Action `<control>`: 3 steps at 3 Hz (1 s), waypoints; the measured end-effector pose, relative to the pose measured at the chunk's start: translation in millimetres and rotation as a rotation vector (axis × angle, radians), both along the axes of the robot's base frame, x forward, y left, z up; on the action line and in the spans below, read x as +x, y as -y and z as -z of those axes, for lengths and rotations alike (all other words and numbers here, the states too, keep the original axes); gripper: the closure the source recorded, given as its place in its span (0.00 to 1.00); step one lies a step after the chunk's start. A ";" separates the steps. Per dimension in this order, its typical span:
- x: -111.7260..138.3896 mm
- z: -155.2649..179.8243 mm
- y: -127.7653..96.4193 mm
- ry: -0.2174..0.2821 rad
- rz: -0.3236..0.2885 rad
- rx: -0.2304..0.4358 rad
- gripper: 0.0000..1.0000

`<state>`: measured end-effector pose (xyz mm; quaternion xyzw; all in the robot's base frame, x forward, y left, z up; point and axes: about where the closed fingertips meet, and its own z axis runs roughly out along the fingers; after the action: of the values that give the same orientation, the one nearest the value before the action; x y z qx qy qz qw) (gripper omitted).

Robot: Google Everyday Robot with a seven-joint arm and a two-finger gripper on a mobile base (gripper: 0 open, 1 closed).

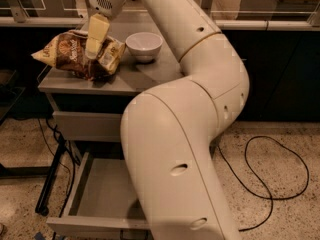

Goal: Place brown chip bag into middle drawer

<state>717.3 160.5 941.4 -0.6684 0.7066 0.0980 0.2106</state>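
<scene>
While the brown chip bag (62, 54) lies on the counter (150, 76) directly under the end effector (92, 54) (grip cannot be told), the middle drawer (100, 194) well below stands open, bag not yet in.

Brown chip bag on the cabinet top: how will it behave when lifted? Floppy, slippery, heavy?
Likely floppy: the brown chip bag looks crinkled and puffy, so its ends may sag either side of the pincer, which sits at its upper side. Probably light for its size. The glossy film may be slippery and could twist on the way to the open middle drawer.
</scene>
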 end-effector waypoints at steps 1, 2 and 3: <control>14.5 15.0 1.8 -0.018 0.027 0.005 0.00; 36.3 48.9 -20.2 -0.049 0.045 0.041 0.00; 40.8 57.6 -28.3 -0.051 0.046 0.055 0.00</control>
<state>758.2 188.8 883.8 -0.6431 0.7241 0.1295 0.2129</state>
